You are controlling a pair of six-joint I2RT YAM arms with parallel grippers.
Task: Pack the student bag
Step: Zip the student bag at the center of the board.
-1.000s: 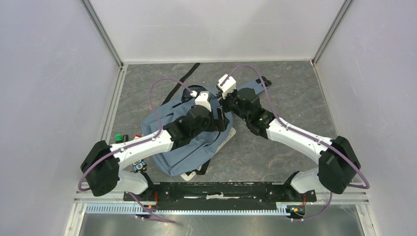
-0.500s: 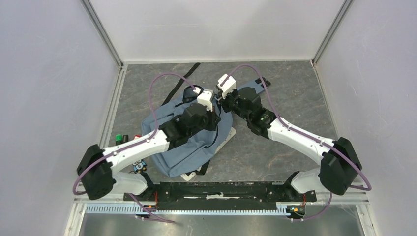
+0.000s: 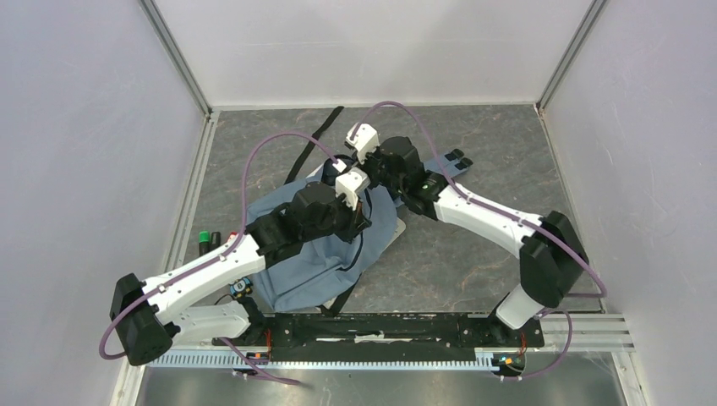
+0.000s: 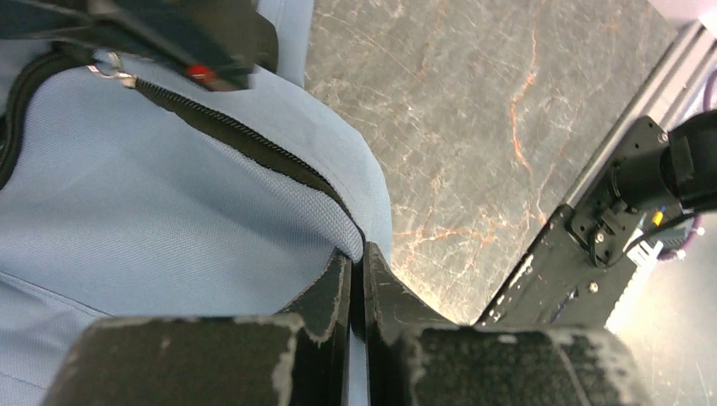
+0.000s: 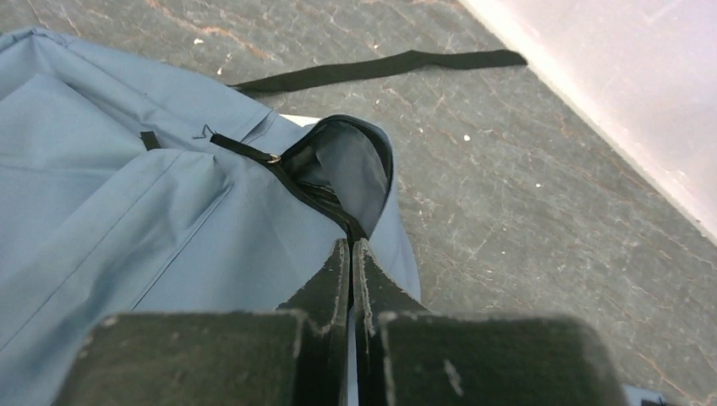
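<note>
Both pairs clamped on the student bag (image 3: 321, 262) zip edge: left fingers (image 4: 331, 292) and right fingers (image 5: 331, 275) pinched together on the trim. Bag lies left-centre on the surface (image 3: 473, 254).

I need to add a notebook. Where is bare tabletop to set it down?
Bare: the table right of the student bag up to the right wall, and the far right corner. Crowded: the left edge beside the bag, with small items.
</note>
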